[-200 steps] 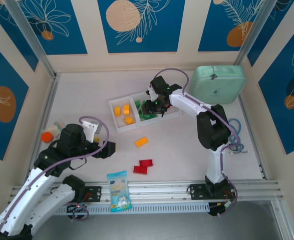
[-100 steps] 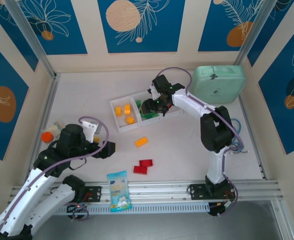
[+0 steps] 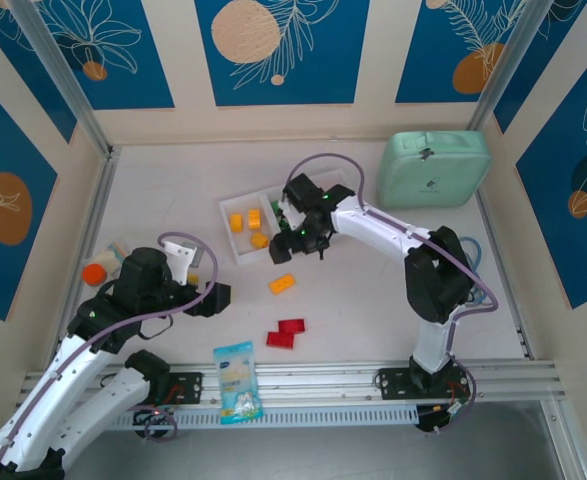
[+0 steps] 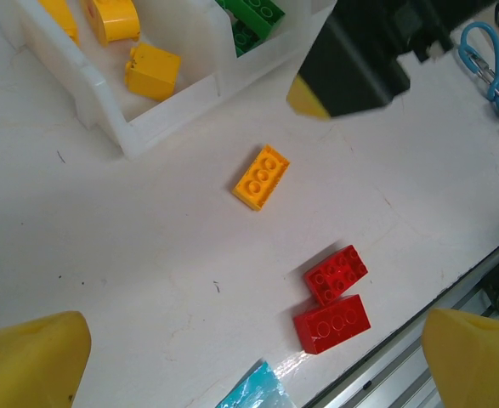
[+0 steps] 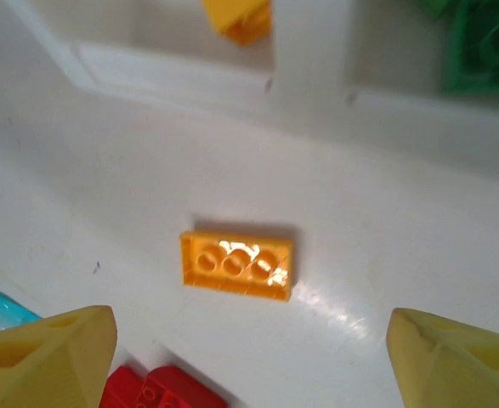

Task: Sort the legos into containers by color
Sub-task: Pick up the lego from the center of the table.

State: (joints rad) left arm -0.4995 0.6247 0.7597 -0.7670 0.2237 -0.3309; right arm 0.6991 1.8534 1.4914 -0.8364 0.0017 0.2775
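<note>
One orange lego (image 3: 282,284) lies upside down on the table in front of the white three-compartment tray (image 3: 235,252). My right gripper (image 3: 285,250) hovers open just above and behind that brick, which sits between and ahead of its yellow fingers (image 5: 45,357). In the right wrist view the orange lego (image 5: 236,264) shows its hollow underside. Two red legos (image 3: 286,333) touch each other nearer the front. Yellow legos (image 3: 253,220) fill the tray's left compartment and green legos (image 3: 278,210) the middle one. My left gripper (image 3: 218,295) hangs open and empty left of the loose bricks.
A blue-and-white snack packet (image 3: 238,380) lies at the front edge by the rail. A mint-green case (image 3: 433,168) stands at the back right. An orange round object (image 3: 95,272) sits far left, and a blue cable (image 3: 473,268) lies right of the right arm.
My right gripper has left the tray's middle compartment and swung forward, ending over the orange lego. The left arm has stayed still.
</note>
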